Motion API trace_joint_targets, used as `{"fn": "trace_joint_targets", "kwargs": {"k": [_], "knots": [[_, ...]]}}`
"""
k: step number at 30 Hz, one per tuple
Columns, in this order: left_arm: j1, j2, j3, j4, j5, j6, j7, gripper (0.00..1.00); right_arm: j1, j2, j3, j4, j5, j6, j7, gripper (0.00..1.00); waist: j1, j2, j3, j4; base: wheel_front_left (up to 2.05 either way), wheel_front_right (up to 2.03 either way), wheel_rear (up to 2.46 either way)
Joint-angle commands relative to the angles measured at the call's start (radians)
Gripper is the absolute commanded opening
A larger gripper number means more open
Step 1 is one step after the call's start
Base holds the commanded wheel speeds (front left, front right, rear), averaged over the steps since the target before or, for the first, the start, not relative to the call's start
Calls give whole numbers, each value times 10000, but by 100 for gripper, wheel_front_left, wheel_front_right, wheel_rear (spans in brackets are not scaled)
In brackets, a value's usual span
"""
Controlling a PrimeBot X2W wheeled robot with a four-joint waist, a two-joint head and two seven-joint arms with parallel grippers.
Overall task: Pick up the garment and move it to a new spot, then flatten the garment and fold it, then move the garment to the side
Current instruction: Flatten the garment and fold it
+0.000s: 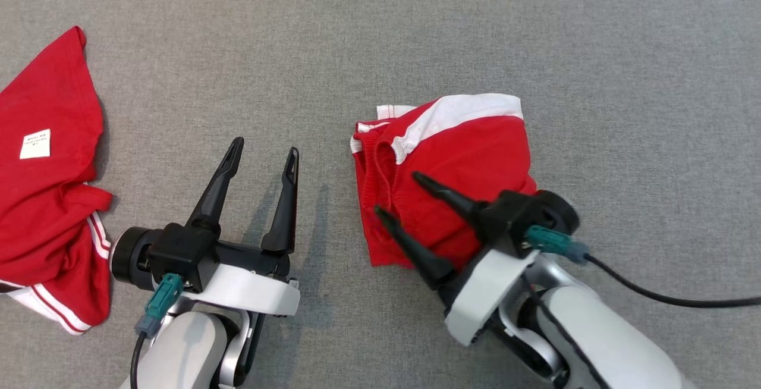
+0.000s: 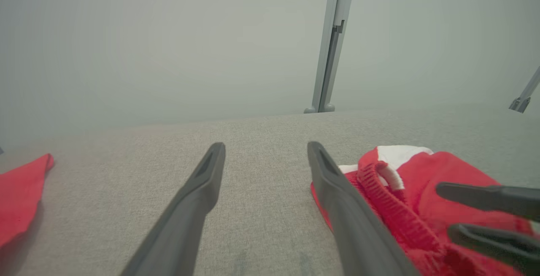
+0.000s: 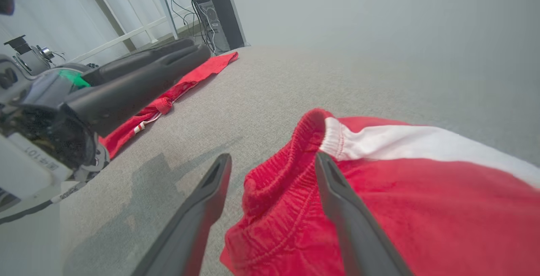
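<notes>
The garment [image 1: 464, 151] is a pair of red shorts with a white side stripe. It lies folded into a compact shape on the grey table, right of centre. My right gripper [image 1: 397, 193] hovers open over its lower left part, near the elastic waistband [image 3: 291, 162], with nothing clamped between its fingers. In the right wrist view one finger sits over the red cloth [image 3: 400, 191] and the other over bare table. My left gripper [image 1: 266, 146] stands open over bare table just left of the shorts [image 2: 422, 183], holding nothing.
A second red garment [image 1: 47, 187] with white trim and a white label lies crumpled at the table's left edge. A black cable [image 1: 654, 294] trails right from my right wrist. A metal post [image 2: 333, 44] stands beyond the table's far edge.
</notes>
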Motion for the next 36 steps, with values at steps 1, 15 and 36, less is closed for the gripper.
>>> {"fn": "trace_joint_targets", "kwargs": {"k": [1, 15, 36], "knots": [[-78, 53, 56, 9, 28, -29, -50, 100, 86, -156, -181, -117, -229, 3, -188, 100, 0, 0, -41, -25, 0, 0, 0], [493, 431, 642, -309, -258, 427, -38, 100, 2342, 228, -4928, -2129, -1141, 3, -1586, 100, 0, 0, -757, -541, 0, 0, 0], [2153, 495, 2009, -679, -278, -408, -56, 100, 4560, 206, -6879, -1701, -2417, 3, -2719, 100, 0, 0, -3113, -893, 0, 0, 0]]}}
